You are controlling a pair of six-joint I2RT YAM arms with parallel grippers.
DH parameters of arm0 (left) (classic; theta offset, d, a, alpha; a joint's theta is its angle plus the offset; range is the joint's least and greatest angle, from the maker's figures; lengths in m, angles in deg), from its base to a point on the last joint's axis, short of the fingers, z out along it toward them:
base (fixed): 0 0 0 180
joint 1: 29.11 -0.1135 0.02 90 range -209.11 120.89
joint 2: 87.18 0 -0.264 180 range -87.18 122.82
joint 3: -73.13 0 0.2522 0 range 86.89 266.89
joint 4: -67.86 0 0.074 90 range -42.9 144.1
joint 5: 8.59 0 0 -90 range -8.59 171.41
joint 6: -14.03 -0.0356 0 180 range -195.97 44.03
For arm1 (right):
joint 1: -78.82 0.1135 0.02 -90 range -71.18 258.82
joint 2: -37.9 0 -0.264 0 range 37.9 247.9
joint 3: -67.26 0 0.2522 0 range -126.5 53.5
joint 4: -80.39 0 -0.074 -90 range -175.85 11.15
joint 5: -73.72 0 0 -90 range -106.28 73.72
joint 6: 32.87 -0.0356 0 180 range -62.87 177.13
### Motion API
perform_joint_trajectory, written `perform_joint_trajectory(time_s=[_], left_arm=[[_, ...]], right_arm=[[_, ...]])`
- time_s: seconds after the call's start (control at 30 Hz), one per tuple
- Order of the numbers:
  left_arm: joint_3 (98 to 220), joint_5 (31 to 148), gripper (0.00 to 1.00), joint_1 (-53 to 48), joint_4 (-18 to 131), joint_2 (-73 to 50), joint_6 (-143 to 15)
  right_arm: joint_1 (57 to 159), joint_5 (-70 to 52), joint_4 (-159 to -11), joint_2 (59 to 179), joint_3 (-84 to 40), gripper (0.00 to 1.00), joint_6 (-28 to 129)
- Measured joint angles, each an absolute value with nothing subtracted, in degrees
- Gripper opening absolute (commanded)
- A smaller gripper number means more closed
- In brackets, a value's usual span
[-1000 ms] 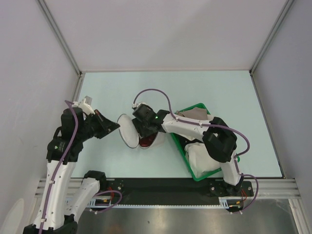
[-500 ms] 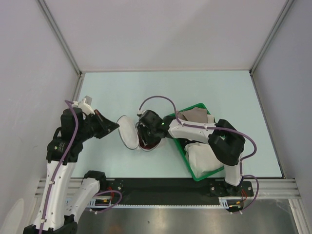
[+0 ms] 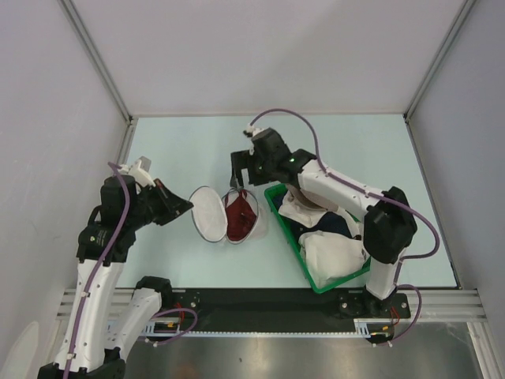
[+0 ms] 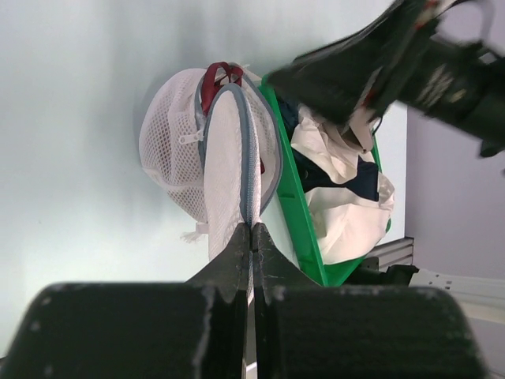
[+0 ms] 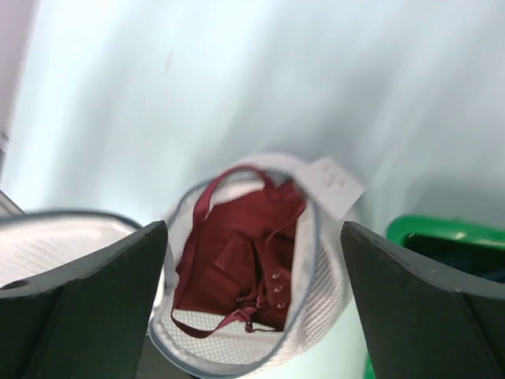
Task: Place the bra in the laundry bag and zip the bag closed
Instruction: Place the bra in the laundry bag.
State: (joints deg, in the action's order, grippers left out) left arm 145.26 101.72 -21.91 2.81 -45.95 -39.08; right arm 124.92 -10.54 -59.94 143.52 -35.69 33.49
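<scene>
The laundry bag (image 3: 207, 213) lies open on the table, its white mesh lid standing up on the left. The maroon bra (image 3: 239, 215) is bunched inside the lower half, a strap (image 4: 217, 75) showing over the rim. My left gripper (image 3: 178, 207) is shut on the lid's grey zipper rim (image 4: 251, 189). My right gripper (image 3: 239, 175) hangs open above the bag's far side with nothing between its fingers. From the right wrist, the bra (image 5: 237, 268) with its hooks fills the mesh cup (image 5: 316, 308), and a white tag (image 5: 339, 181) sticks out. The left gripper (image 4: 252, 229) pinches the rim.
A green plastic basket (image 3: 278, 212) with white and navy garments (image 3: 331, 249) stands right against the bag's right side. In the left wrist view, the basket (image 4: 293, 189) sits just to the right of the bag. The right arm (image 3: 339, 185) reaches over the basket.
My right gripper has opened wide, left the bra in the bag, and lifted away toward the far side. The left gripper keeps its hold on the lid.
</scene>
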Motion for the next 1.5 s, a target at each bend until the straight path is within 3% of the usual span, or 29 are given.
perform_joint_trajectory(time_s=[0.2,0.4,0.57,0.9,1.5], left_arm=[[144.85,101.77,0.00,-21.91,3.01,-45.55,-40.50],[144.83,102.49,0.00,-21.91,3.05,-45.20,-41.51],[144.74,102.60,0.00,-21.91,3.05,-45.29,-41.84],[146.29,90.49,0.00,-21.91,-2.41,-48.15,-41.60],[148.56,78.38,0.00,-21.91,-8.71,-53.62,-40.90]], right_arm=[[115.96,-3.59,-61.12,142.98,-38.33,1.00,33.45],[110.21,8.14,-62.45,152.02,-40.89,1.00,29.82],[110.23,11.07,-67.74,153.07,-32.73,0.99,22.74],[111.44,10.96,-84.94,147.50,-18.90,1.00,3.44],[120.44,-2.81,-93.36,142.95,-9.89,1.00,-19.05]])
